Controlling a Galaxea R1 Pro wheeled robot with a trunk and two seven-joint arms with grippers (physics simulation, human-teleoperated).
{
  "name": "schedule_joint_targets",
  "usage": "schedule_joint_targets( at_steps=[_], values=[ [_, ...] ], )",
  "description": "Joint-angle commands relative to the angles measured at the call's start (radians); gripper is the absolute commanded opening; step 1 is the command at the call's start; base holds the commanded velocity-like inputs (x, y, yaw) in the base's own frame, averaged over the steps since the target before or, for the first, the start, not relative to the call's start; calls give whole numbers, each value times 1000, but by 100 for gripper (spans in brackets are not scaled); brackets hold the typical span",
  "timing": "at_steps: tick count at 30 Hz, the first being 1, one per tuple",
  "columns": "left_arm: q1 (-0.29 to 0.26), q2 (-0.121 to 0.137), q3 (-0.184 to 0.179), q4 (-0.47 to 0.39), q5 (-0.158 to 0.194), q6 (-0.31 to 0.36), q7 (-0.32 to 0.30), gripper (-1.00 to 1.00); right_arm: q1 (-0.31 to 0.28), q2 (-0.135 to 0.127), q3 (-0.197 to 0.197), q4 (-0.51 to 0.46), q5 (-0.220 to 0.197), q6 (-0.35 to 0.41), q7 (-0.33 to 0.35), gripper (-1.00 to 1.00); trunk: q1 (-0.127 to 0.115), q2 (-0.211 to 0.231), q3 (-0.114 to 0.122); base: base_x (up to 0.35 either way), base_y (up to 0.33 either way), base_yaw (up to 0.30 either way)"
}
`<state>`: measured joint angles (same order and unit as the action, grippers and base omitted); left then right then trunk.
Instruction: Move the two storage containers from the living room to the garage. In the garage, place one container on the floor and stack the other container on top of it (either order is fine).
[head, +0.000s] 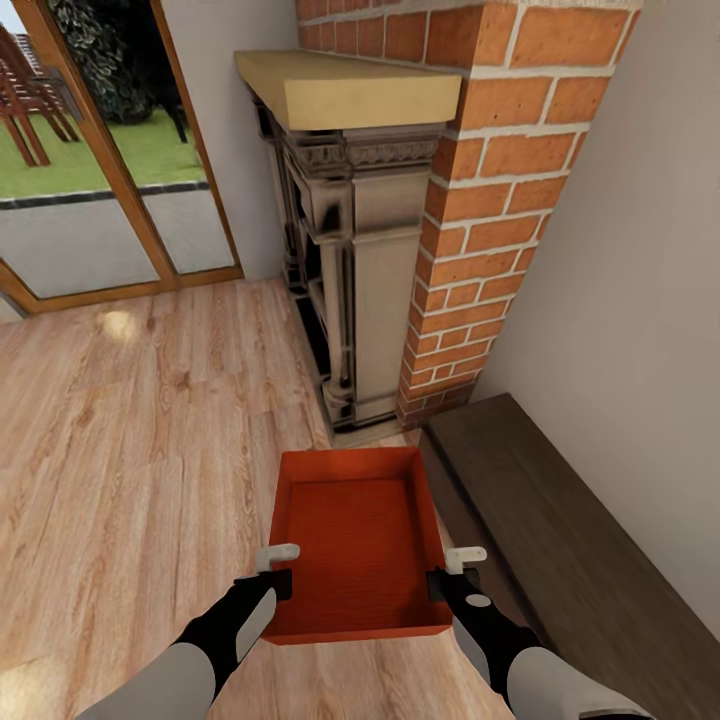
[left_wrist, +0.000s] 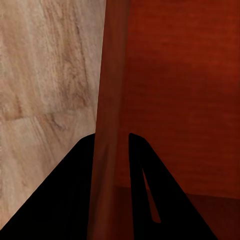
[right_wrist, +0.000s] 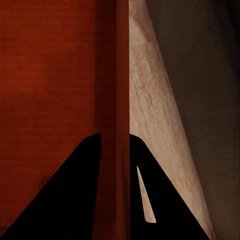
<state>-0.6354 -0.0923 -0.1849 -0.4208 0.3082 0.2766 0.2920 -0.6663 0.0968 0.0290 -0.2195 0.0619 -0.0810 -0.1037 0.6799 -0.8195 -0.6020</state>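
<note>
Bin (head: 360, 545) sat between my two sets of fingers, each pair straddling a thin side wall near the end closest to me. In the left wrist view the left fingers (left_wrist: 112, 142) had the wall running straight up between them, one finger outside over the wood floor (left_wrist: 45, 90), the other inside over the bin's bottom. The right fingers (right_wrist: 114, 142) showed the same, with the wall squeezed in the narrow gap and the dark cabinet (right_wrist: 210, 100) beyond the outer finger. Both pairs looked narrowed onto the walls, and I judged them to be gripping.

From the head view I could not tell whether the bin rested on the planks or hung just above them. It lay in the living room, ahead of me, with the brick fireplace (head: 500, 200) past its far end and the low cabinet just beside its right wall.

To do this carry well, I judged that both arms had to rise together and level, since thin walls pinched near one end would let the far end droop. I wanted the spacing between the two grips held constant so the walls would not bow or slip out. Backing away before turning seemed wise, given how near the cabinet was on the right.
</note>
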Motion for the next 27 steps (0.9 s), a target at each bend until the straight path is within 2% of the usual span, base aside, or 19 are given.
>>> schedule_joint_targets(
  at_steps=[1, 27],
  values=[
    [-1, 1, 14, -5, -27, -27, 35, -100, 1, 0, -9, 3, 4, -3, -7, -100, 0, -1, 1, 0, 0, 0],
    [-1, 2, 16, -5, -27, -27, 36, -100, 1, 0, -10, 3, 4, -3, -7, -100, 0, -1, 42, 0, 0, 0]
  ],
)
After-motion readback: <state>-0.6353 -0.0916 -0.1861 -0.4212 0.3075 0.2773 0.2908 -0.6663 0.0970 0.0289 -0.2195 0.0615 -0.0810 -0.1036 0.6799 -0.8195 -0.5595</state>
